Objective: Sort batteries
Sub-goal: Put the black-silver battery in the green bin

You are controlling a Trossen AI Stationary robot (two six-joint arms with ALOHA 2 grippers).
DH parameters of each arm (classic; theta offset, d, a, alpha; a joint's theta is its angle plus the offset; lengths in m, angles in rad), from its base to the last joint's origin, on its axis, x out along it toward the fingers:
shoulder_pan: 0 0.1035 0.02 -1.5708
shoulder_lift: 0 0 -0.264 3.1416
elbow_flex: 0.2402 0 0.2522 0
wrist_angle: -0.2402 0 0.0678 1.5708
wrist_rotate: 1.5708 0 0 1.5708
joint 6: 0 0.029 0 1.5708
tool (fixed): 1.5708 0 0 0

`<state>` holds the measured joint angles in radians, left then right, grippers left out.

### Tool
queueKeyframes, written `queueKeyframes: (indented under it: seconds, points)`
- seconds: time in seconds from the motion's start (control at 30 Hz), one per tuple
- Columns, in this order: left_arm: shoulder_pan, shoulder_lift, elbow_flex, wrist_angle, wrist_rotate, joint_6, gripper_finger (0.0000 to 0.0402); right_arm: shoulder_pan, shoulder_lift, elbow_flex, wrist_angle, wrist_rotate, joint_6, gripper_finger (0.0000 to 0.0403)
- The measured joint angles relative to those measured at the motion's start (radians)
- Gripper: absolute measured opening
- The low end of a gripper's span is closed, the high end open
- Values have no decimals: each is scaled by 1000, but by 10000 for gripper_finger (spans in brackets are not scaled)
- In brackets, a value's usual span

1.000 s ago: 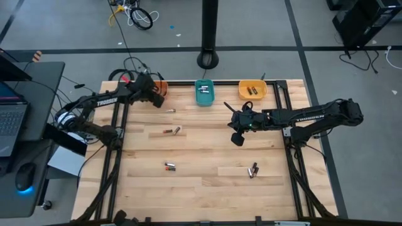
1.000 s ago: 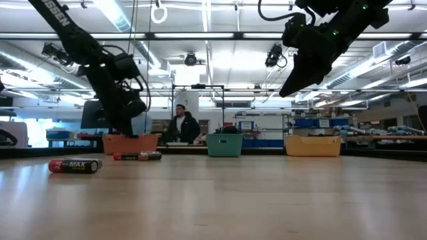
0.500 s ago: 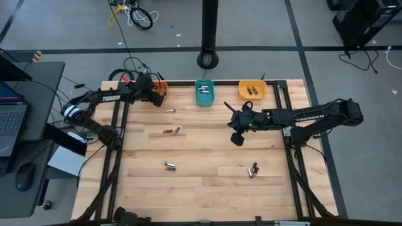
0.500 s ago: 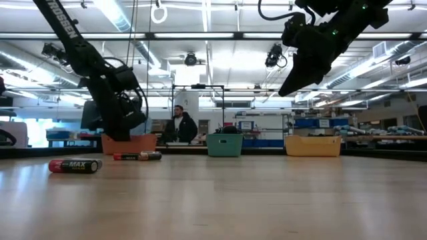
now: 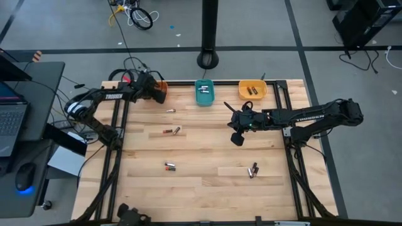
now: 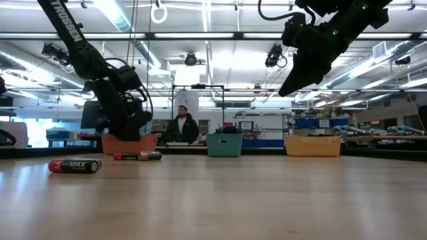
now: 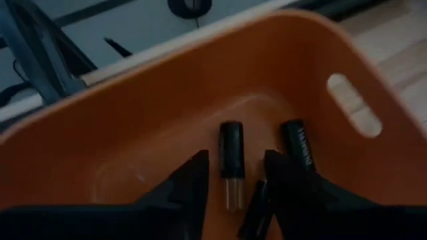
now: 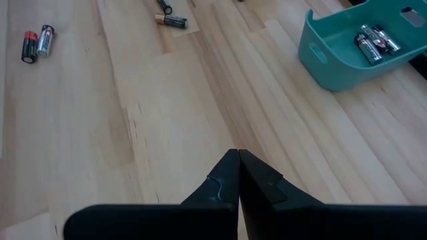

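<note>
Your left gripper (image 7: 233, 175) has shifted further over the orange bin (image 7: 153, 100) since a second ago, and its fingers, then close together, now stand spread above three dark batteries (image 7: 231, 160) lying on the bin's floor. Your right gripper (image 8: 238, 175) has not moved: pressed together, empty, raised over the table (image 5: 207, 154) near the teal bin (image 5: 204, 93), which holds cells. Loose batteries (image 5: 170, 166) lie scattered on the wood, and the yellow bin (image 5: 252, 90) holds more.
</note>
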<state>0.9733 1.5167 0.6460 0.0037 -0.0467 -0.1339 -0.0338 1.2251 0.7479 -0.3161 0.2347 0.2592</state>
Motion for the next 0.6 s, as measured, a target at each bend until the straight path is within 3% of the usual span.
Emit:
queueKeyframes:
  seconds: [0.13, 0.27, 0.43, 0.6]
  points:
    - [-1, -47, 1, 12, -7, 28, 170, 0, 0, 0, 0, 0, 0, 13]
    - [-20, -118, 1, -1, -11, 80, 157, 0, 0, 0, 0, 0, -8, 13]
    - [-110, -217, -20, 14, -10, 180, 98, 0, 0, 0, 0, 0, -24, 13]
    - [-244, -299, -118, 154, -10, 215, 16, 1, 0, 0, 8, 0, -25, 12]
